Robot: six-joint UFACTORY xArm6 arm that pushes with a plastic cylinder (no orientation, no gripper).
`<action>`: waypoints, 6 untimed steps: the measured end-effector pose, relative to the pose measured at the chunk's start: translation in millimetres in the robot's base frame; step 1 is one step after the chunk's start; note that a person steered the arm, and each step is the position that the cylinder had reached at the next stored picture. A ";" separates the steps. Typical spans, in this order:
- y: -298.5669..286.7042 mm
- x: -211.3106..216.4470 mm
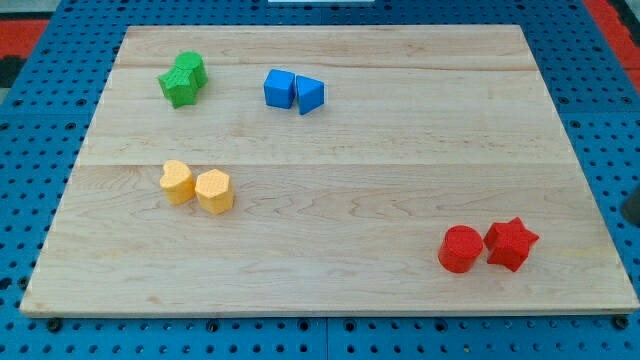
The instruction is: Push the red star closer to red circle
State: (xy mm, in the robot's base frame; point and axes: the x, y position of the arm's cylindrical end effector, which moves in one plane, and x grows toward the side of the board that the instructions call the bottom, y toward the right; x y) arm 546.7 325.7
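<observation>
The red star [511, 243] lies near the bottom-right corner of the board [400, 120], just right of the red circle [461, 249]. The two appear to touch or nearly touch; a gap cannot be confirmed. The goal therefore looks essentially met, and any remaining correction is small.

My tip does not show. Only a dark sliver at the right edge of the view, off the board, may belong to the arm; this cannot be confirmed. The rod's position relative to the blocks cannot be told, and it holds nothing that can be seen.

Procedure for any final push:
1. Bring the tip in from the right edge, to the star's right side, level with its centre.
2. Push toward the left edge in a short, slow stroke. An off-centre contact would likely spin the star or slide it past the circle.
3. Stop at contact. Further travel would likely shove the circle left.

The green pair [182, 79], blue pair [294, 91] and yellow pair [196, 186] lie well apart, toward the left and top edges, clear of the stroke.
</observation>
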 end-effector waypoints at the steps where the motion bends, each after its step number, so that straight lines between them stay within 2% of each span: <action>1: 0.0 16.4; 2: -6.8 19.3; 4: -82.8 20.1; 6: -117.4 17.9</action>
